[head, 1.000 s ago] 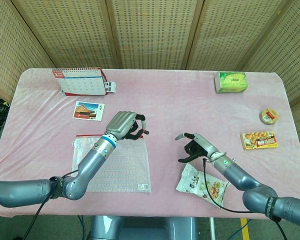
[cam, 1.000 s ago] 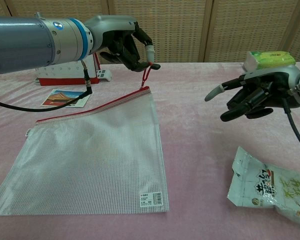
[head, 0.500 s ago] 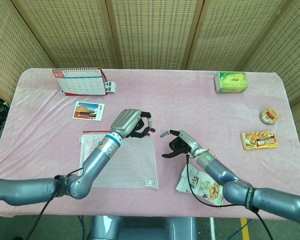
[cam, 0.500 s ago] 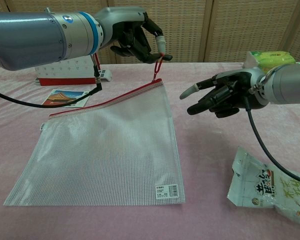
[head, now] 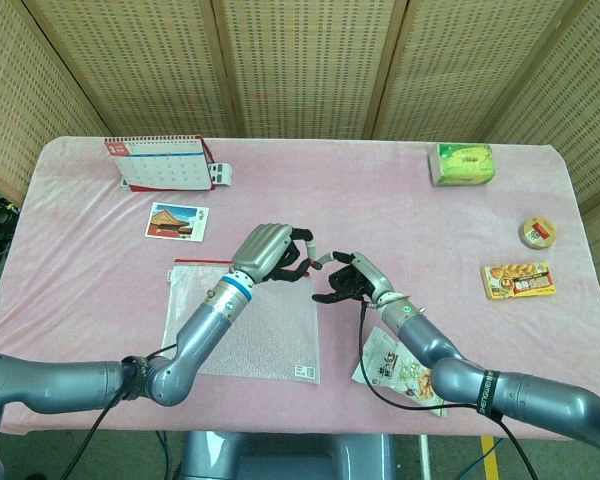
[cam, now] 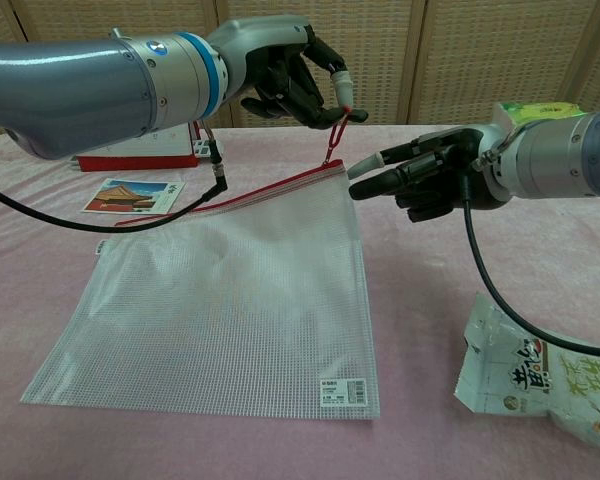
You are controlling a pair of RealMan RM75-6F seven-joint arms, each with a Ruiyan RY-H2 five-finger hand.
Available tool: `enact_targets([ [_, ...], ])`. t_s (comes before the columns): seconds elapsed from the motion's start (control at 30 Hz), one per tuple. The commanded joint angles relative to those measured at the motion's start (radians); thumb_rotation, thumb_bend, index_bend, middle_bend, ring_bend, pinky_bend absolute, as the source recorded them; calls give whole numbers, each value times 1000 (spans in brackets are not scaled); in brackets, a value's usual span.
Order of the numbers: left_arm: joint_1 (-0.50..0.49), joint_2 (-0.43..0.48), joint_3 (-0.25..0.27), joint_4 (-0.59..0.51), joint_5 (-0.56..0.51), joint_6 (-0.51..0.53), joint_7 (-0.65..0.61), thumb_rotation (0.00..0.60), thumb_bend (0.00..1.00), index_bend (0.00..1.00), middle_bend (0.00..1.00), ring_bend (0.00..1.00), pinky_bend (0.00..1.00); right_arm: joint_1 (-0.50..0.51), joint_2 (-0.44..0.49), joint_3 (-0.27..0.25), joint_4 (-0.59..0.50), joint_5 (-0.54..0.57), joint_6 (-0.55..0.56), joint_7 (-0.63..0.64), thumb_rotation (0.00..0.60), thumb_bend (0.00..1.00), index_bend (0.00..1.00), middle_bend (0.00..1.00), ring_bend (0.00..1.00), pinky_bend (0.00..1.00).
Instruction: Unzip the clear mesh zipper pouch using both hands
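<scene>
I'm holding the red zipper pull loop (cam: 332, 143) in my left hand (cam: 285, 75), lifting the clear mesh zipper pouch (cam: 230, 300) corner off the pink tablecloth (cam: 420, 300), while my empty, spread right hand (cam: 425, 175) is reaching in (a missed pinch just drags it).

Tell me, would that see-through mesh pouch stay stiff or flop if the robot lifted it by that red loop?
Probably flop. The mesh pouch looks like thin flat netting, and only the corner under the red pull loop pinched by the left hand rises while the rest lies on the cloth. It seems light and empty, so it may slide rather than resist. The right hand holds nothing.
</scene>
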Motion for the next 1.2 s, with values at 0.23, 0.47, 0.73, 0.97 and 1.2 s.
enact_targets([
  [0.23, -1, -7, -6, -13, -10, 19, 1, 600, 781, 791, 992, 887, 1000, 2, -18, 14, -3, 47, 21, -16, 600, 301, 514, 960, 972, 1000],
  [0.47, 2, -13, -11, -12, -9, 18, -18, 600, 781, 793, 992, 887, 1000, 4, -27, 22, -5, 66, 24, -27, 600, 396, 556, 971, 974, 1000],
  [0.73, 7, -8, -12, -9, -17, -1, -39, 600, 782, 793, 992, 887, 1000, 8, -47, 23, 2, 96, 46, -52, 600, 517, 589, 977, 974, 1000],
  [0.97, 13, -3, -14, -7, -10, -8, -58, 600, 781, 794, 992, 887, 1000, 5, -43, 29, 4, 107, 32, -61, 600, 633, 668, 984, 976, 1000],
  [1.2, 16, -1, -9, 8, -11, -17, -69, 600, 782, 794, 992, 887, 1000, -25, -33, 59, -12, 89, 8, -30, 600, 674, 733, 991, 979, 1000],
])
